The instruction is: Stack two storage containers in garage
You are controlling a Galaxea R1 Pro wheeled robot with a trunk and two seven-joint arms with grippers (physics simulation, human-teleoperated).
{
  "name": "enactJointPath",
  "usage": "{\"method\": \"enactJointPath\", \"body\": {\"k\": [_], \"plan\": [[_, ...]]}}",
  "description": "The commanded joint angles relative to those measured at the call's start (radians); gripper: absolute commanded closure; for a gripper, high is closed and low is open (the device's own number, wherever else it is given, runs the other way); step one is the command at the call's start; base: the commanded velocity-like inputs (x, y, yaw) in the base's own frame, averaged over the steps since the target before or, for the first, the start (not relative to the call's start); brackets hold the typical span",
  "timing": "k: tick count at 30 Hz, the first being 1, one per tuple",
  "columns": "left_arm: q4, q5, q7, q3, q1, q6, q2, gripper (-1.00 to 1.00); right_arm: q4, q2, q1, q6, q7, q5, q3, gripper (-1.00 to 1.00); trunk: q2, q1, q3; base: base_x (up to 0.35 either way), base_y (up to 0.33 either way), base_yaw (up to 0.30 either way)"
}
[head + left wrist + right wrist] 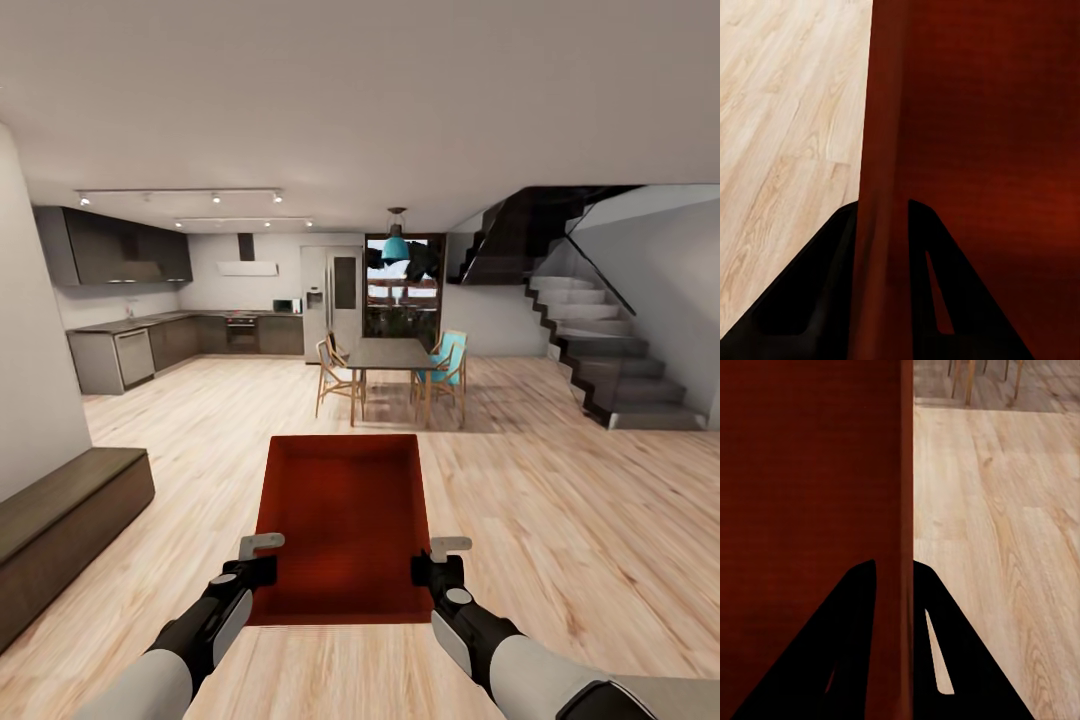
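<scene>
One orange-red open-top storage container hangs in front of me above the light wood floor of the living room. My left gripper is shut on its left wall. My right gripper is shut on its right wall. In each wrist view the thin wall runs between the two black fingers. The container's inside looks empty.
A long low dark bench runs along the left wall. Ahead stand a dining table with chairs, a kitchen at the far left, and a staircase at the right. Open wood floor lies between.
</scene>
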Motion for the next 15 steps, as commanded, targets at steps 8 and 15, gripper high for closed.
{"method": "enactJointPath", "body": {"k": [8,15], "plan": [[-0.004,0.004,0.013,-0.002,-0.001,0.006,0.001,1.00,0.007,-0.005,0.000,-0.008,-0.003,-0.002,0.002,1.00,-0.001,0.001,0.000,0.321,0.000,0.000],[-0.004,-0.027,0.013,0.024,-0.001,0.005,0.001,1.00,0.087,-0.033,0.000,-0.009,-0.003,-0.066,0.064,1.00,-0.001,0.001,0.000,0.321,0.000,0.000]]}}
